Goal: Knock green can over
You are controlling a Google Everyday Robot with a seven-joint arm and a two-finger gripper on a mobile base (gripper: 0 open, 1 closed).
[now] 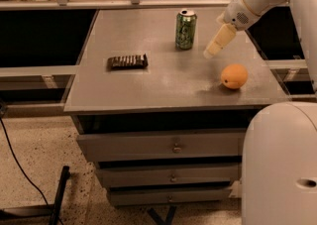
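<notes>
The green can (185,29) stands upright toward the back of the grey table top (148,80), with its silver pull-tab top showing. My gripper (214,47) hangs from the white arm at the upper right, pale and pointing down-left. It sits just to the right of the can, a small gap apart, and close above the table surface. An orange fruit (234,76) lies on the table in front of and to the right of the gripper.
A dark snack packet (128,61) lies flat at the table's left middle. Drawers (173,147) sit below the top. My white base (280,164) fills the lower right. Shelving and rails run behind the table.
</notes>
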